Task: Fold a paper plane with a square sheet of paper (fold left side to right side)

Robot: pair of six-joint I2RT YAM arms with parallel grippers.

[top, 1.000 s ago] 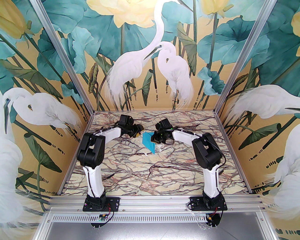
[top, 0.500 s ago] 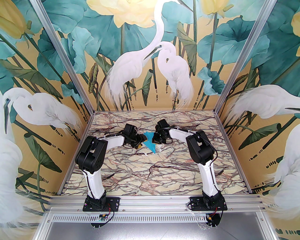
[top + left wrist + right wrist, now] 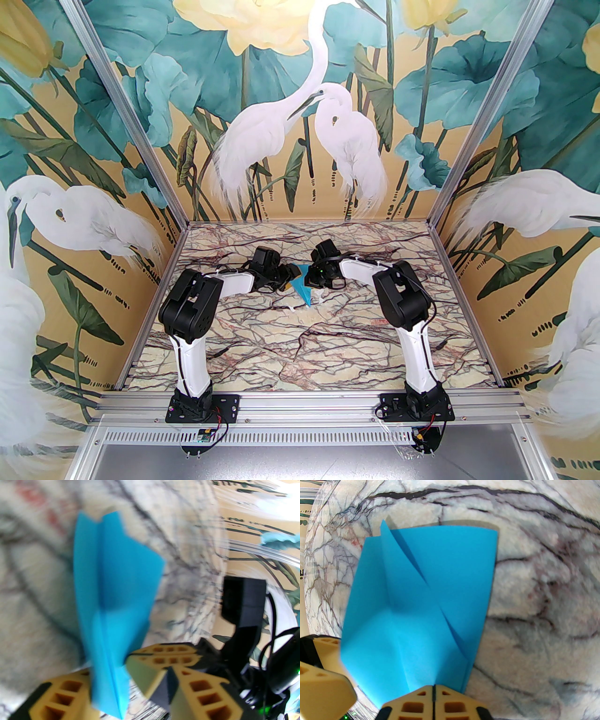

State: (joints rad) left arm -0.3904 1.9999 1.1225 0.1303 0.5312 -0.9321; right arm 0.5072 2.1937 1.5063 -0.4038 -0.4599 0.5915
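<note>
The paper plane (image 3: pixel 303 287), a half-made cyan dart, lies on the marbled table (image 3: pixel 300 347) just below the centre of the top view, its tip pointing to the lower right. Less of it shows than 1 second ago. Its broad left flap then lay open to the camera; now only a narrow strip and the tip are visible. The left pincer (image 3: pixel 284 277) has swung in from the upper left and reached the paper's left edge. The right pincer (image 3: pixel 310 278) has hardly shifted and meets the paper's upper right side.

In the right wrist view, the right pincer at the bottom edge is pressed together on the near edge of the paper, and 1 flap stands lifted off the layer beneath. In the left wrist view the paper runs from the upper left to the bottom centre. There it passes between the spread fingers (image 3: pixel 58 698) of the left pincer, which have not yet pinched it.

By the look of it, the left side is about to be gripped and carried over to the right while the right pincer anchors the sheet.
</note>
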